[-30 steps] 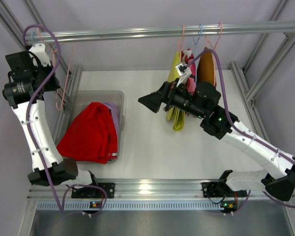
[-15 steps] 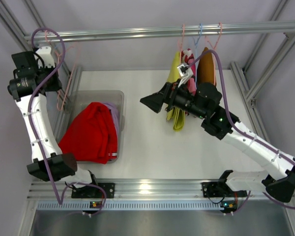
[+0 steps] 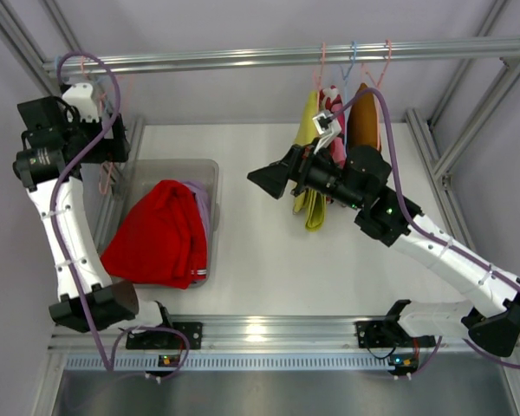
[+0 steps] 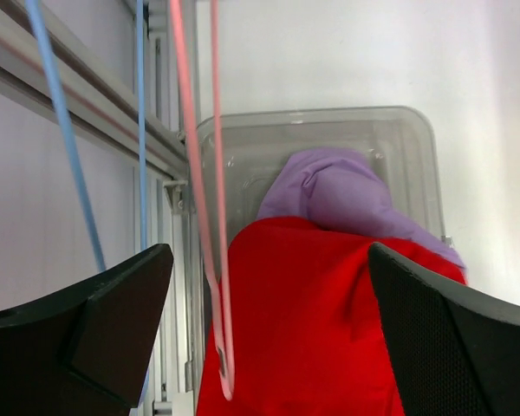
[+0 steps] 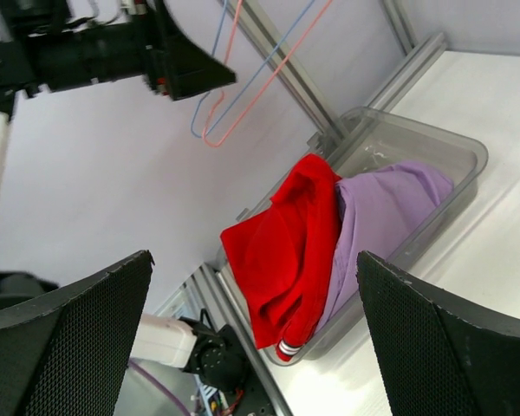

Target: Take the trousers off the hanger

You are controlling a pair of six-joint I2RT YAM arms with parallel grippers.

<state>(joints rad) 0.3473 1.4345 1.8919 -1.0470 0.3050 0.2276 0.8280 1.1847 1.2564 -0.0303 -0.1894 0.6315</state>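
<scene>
Left fingers [image 4: 78,321], right fingers [image 5: 69,347] gape wide, empty; red trousers [image 4: 303,321] lie beneath left ones (in a bin [image 4: 407,147]).

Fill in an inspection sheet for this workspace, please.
Surface: white table, with a clear bin at its left.
Job's things: red trousers over lilac trousers in the bin; yellow-green trousers hang from the rail at right among other garments; an empty pink hanger hangs at left.
Clutter: nothing seen.
Grippers: left gripper open, the pink hanger between its fingers, touching neither; right gripper open, empty.
Cables: a purple cable along each arm.
Surroundings: aluminium frame, pale walls.
</scene>
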